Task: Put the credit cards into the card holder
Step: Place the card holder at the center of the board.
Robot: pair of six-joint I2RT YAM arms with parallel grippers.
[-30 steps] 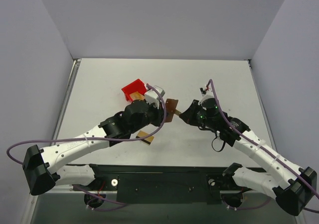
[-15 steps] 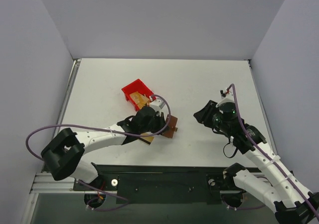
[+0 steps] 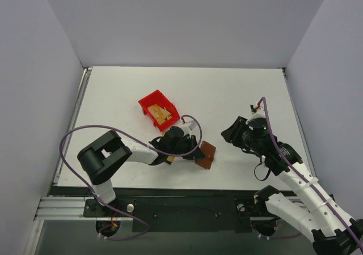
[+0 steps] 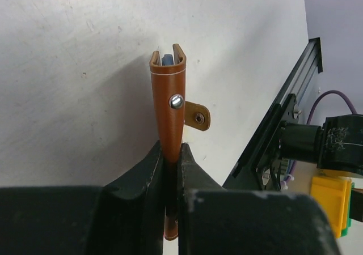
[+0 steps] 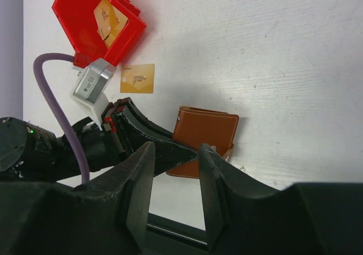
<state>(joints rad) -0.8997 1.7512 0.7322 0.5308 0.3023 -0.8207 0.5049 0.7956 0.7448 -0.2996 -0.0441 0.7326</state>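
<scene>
The card holder (image 3: 206,154), a brown folded wallet with a snap tab, sits low over the table near the front edge. My left gripper (image 3: 193,151) is shut on one end of it. In the left wrist view the card holder (image 4: 168,105) shows edge-on between the closed jaws of the left gripper (image 4: 170,153), with a bit of blue at its far end. My right gripper (image 5: 176,150) is open and empty, apart to the right, with the card holder (image 5: 209,131) beyond its tips. One of the credit cards (image 5: 137,78) lies flat on the table. More credit cards (image 5: 108,17) lie in the red bin.
The red bin (image 3: 148,103) stands behind the left arm, tilted, and its wall (image 5: 126,42) is close to the loose card. The left arm's purple cable (image 5: 51,90) loops over the table. The black front rail (image 4: 283,113) runs just beyond the card holder.
The right gripper has opened, let go of the card holder and pulled back to the right. The left arm has folded and carried the card holder toward the front edge.
</scene>
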